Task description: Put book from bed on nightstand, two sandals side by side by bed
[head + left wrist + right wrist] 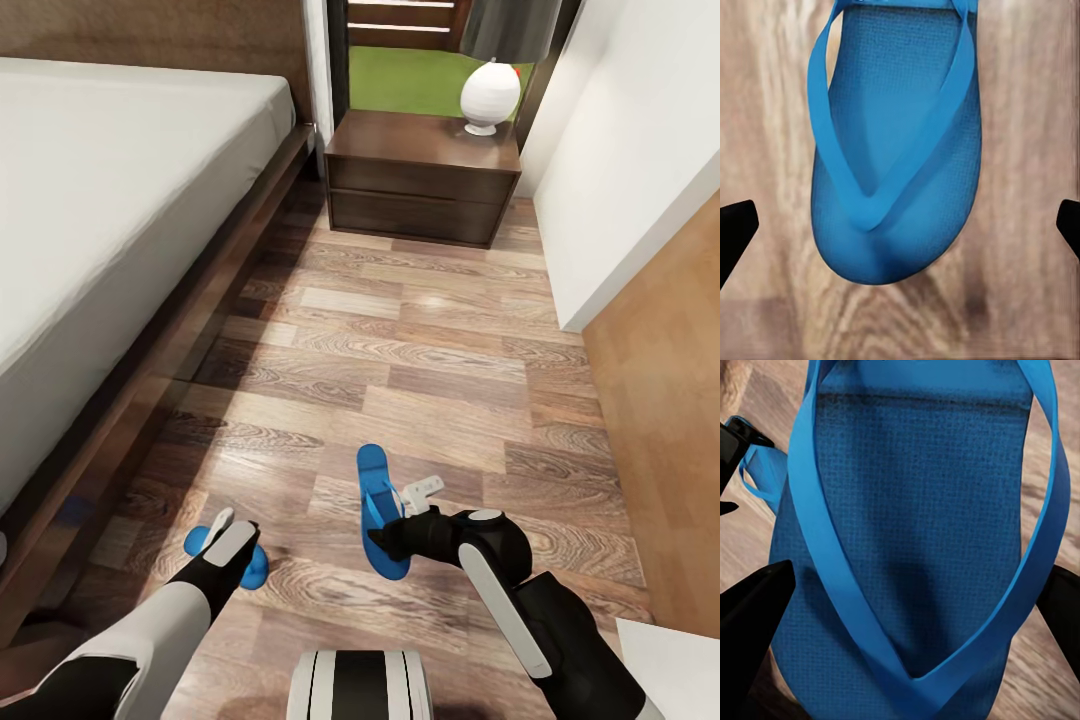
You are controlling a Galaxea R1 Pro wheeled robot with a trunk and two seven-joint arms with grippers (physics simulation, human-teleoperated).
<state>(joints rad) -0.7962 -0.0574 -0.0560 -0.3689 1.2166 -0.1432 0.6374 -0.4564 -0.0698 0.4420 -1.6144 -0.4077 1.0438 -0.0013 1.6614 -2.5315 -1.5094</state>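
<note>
Sandals are what both arms are working on: one sandal (378, 500) lies flat on the wood-plank floor (420, 350) under the right end effector (398, 528), and the other sandal (255, 563) lies near it, closer to the bed (90, 200), mostly covered by the left end effector (226, 540). In the left wrist view the dark fingertips (735, 229) stand spread wide on either side of the sole (900, 150) with bare floor between them and it, so nothing is pinched yet. In the right wrist view the dark fingertips (754, 622) are also spread, flanking the sole (915, 540) closely; whether they touch it I cannot tell. The step in hand looks like gripping each sandal to set the pair together beside the bed. To do that well, I would close across the narrow width of the sole or on the raised strap, keep the sole level when lifting, and put both down parallel, toes the same way. Each sandal is a thin, flat, elongated bright blue sole with a fine grid-like texture and a smooth Y-shaped strap arching above it; likely flexible, so a shallow edge grip could slip. The nightstand (420, 185) is glossy dark wood, boxy, standing at the head of the bed.
</note>
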